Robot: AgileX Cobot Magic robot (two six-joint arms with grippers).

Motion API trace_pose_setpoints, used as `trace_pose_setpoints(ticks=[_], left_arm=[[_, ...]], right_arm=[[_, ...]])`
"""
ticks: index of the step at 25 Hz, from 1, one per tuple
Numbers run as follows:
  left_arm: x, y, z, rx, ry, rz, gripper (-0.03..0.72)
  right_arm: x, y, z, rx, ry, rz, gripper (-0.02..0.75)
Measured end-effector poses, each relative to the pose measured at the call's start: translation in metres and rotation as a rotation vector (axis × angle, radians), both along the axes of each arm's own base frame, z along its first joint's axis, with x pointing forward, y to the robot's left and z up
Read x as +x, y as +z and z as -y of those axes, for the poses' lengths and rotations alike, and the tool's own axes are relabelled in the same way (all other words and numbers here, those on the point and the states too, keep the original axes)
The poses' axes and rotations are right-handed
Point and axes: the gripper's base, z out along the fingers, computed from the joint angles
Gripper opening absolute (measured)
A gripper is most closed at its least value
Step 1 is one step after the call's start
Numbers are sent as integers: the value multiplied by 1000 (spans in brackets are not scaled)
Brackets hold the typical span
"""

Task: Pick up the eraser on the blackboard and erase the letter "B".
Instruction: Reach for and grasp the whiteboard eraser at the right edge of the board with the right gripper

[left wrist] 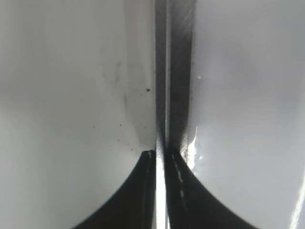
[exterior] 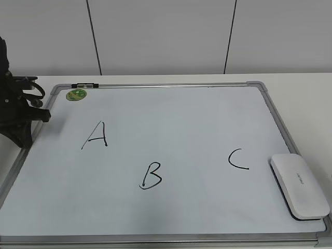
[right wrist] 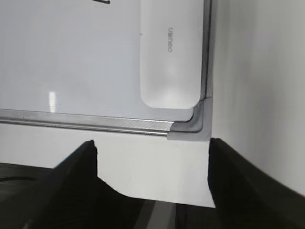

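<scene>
The blackboard [exterior: 181, 111] is a white board with a silver frame, lying flat on the table. The letter "B" [exterior: 151, 176] is in black marker at the front middle. The white glossy eraser [exterior: 300, 185] lies on the board's front right corner. In the right wrist view the eraser [right wrist: 170, 52] lies just beyond the board's grey corner cap [right wrist: 193, 126]. My right gripper [right wrist: 152, 143] is open and empty over the table, short of that corner; it is outside the exterior view. My left gripper [left wrist: 160, 153] is shut and empty above the board's left frame [left wrist: 169, 71]. The left arm [exterior: 21, 111] stands at the far left.
A black "A" [exterior: 96, 136] is at the left of the board and a black "C" [exterior: 237, 158] at the right, near the eraser. A green round sticker [exterior: 76, 94] and a small marker [exterior: 84, 85] sit at the back left corner. A white wall stands behind the table.
</scene>
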Motion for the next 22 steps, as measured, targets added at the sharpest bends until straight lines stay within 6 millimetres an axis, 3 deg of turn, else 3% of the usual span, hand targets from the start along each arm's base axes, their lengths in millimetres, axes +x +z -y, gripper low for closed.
trace_pose_setpoints(ticks=[9, 16, 22], left_arm=[[0, 0, 0, 0, 0, 0, 26], [0, 0, 0, 0, 0, 0, 27], [0, 0, 0, 0, 0, 0, 27]], right_arm=[[48, -20, -23, -32, 67, -88, 536], [74, -34, -24, -88, 2, -136, 536], [90, -58, -26, -112, -16, -225, 550]])
